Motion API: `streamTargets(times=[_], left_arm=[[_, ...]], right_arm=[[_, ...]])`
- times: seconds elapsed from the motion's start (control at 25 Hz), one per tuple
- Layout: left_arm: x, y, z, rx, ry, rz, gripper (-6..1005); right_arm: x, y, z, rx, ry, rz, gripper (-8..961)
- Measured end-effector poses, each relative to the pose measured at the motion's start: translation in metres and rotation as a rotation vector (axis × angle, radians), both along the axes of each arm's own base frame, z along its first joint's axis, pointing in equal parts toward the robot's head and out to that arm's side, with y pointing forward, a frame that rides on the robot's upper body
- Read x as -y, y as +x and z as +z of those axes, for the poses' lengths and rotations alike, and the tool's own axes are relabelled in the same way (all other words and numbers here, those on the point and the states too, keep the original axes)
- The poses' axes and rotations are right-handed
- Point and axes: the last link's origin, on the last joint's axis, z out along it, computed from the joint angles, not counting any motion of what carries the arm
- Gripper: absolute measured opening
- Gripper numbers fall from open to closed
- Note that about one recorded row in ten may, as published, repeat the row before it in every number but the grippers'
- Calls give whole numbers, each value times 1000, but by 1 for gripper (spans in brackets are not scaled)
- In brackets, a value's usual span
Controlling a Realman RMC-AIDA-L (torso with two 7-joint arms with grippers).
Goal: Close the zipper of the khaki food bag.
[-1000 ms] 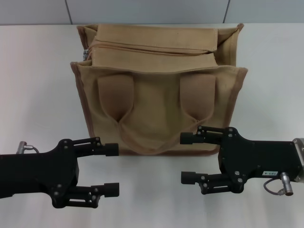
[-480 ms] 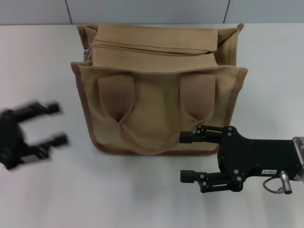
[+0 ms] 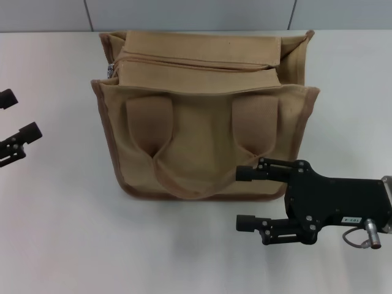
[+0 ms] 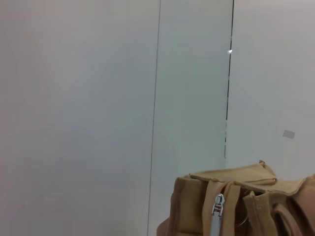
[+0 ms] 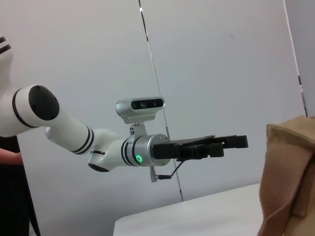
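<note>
The khaki food bag (image 3: 202, 135) stands upright on the white table, its two handle straps hanging down the front. The zipper (image 3: 196, 62) runs along its top, with the small silver pull (image 3: 111, 67) at the bag's left end. The pull also shows in the left wrist view (image 4: 217, 206), on the bag's end (image 4: 256, 196). My left gripper (image 3: 17, 114) is open and empty at the far left edge, well left of the bag; it also shows in the right wrist view (image 5: 240, 142). My right gripper (image 3: 244, 198) is open and empty, at the bag's front right bottom corner.
The white table (image 3: 61, 233) spreads around the bag, with a grey panelled wall (image 3: 196, 12) behind it. The bag's corner (image 5: 290, 177) fills the edge of the right wrist view.
My left arm has swung from the bag's front left out to the far left edge of the head view. My right gripper has barely shifted. The bag has not moved.
</note>
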Motion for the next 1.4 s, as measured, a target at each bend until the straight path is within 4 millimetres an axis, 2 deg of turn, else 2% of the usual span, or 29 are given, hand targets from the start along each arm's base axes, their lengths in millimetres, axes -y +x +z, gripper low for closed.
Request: streamTargets(times=[0.2,0.56,0.76,0.96,1.16,1.4], left_arm=[[-16,6,-7,-15,4,0,713],[-65,30,-50,-117,-43,13,694],[-81,47,-65,-150,-69,-27,684],[-83,52,-67,-145,-76,-43,673],[-75,54,-60,-104,-75,-82,663],[-74,55,-58,-91,-75,-88,650]], right_arm=[[0,0,0,-1,-1,-1,789],[0,2,2,-3,12,-6,790],[0,4,4,-7,27,-14,789],[-1,5,4,-4,33,-17,788],[-2,5,4,0,37,-21,787],[-2,4,4,0,38,-18,784]])
